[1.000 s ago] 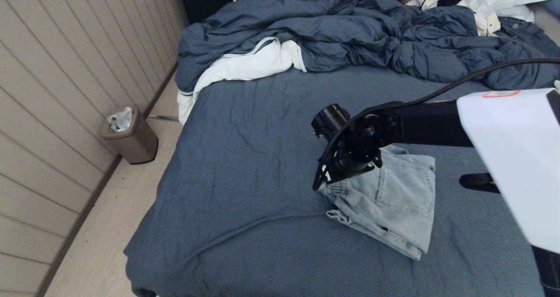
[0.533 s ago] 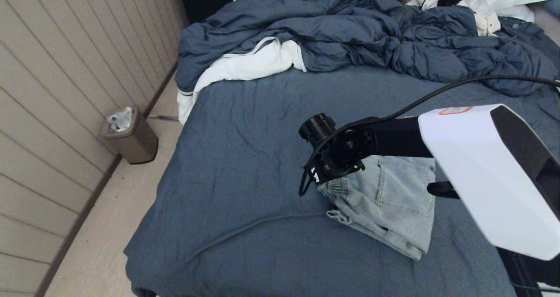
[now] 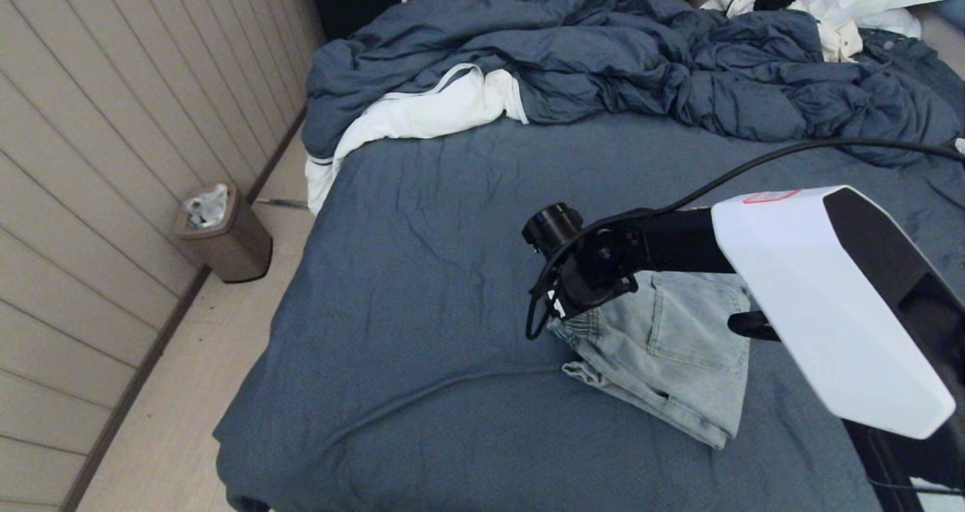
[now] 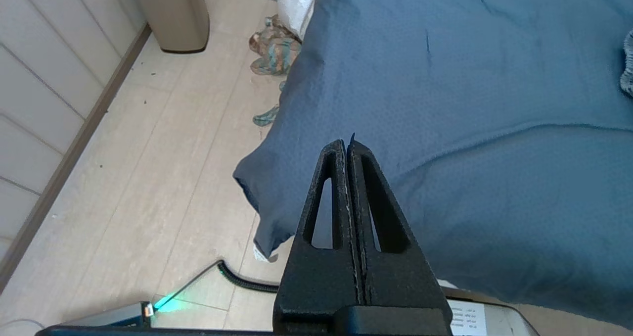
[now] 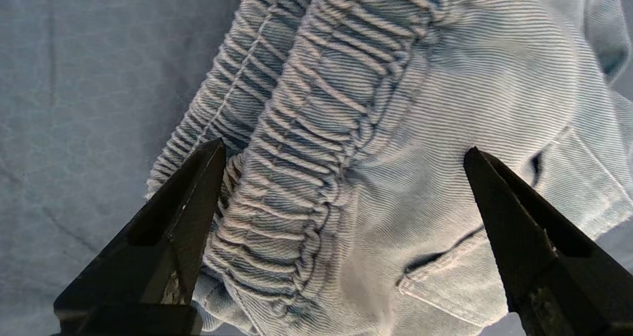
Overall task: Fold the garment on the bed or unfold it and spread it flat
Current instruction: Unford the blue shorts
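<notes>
Left gripper (image 4: pixel 348 145): fingers pressed together, empty, over the near left corner of the bed.
Bed (image 3: pixel 422 271): wide, dark slate-blue sheet.
Garment (image 3: pixel 671 354): light blue denim-look shorts, folded, on the bed's right part.
Right gripper (image 5: pixel 341 153): fingers spread wide, straddling the ribbed waistband.

White angular forearm shell (image 3: pixel 822 308) with small red-outlined label on top, black panel along one side. Black cylindrical link, round black wrist joint (image 3: pixel 592 267), short black cylinder stub. Thin black cable (image 3: pixel 754 169) looping past wrist. Left gripper (image 4: pixel 347 145): matte black wedge jaws with triangular cut-outs, scuffed inner edges. Right gripper (image 5: pixel 341 153): black pointed jaws, same texture.
</notes>
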`<state>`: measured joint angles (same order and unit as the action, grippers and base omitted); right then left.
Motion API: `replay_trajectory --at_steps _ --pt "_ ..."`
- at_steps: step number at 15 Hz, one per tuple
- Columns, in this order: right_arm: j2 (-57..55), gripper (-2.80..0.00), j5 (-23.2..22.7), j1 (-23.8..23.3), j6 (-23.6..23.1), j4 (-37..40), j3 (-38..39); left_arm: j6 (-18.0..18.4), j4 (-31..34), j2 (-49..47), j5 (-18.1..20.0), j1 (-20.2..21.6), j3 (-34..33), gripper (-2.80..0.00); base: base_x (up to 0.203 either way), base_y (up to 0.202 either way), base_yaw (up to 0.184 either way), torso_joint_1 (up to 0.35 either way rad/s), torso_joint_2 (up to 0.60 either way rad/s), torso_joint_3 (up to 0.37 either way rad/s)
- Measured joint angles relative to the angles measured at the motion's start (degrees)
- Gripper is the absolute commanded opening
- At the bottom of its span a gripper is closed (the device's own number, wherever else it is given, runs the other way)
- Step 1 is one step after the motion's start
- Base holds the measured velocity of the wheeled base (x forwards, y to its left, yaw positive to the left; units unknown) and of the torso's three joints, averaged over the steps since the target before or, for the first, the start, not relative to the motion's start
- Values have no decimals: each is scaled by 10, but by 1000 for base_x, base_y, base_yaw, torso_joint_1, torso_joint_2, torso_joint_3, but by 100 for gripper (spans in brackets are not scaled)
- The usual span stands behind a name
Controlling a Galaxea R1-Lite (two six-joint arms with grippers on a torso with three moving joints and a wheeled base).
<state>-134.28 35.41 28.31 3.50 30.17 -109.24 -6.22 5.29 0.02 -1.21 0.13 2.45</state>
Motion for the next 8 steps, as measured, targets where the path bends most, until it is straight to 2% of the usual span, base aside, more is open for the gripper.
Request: replay_trajectory --at_steps 3,4,8 --pt "-18 0 0 0 -1 -3 -3 0 0 0 0 0 0 -280 0 0 0 0 0 0" --pt "-22 -280 0 0 -2 -3 -3 0 0 0 0 0 0 -280 0 0 0 0 0 0" --pt "-34 -280 0 -1 -4 -3 -3 0 0 0 0 0 0 -280 0 0 0 0 0 0"
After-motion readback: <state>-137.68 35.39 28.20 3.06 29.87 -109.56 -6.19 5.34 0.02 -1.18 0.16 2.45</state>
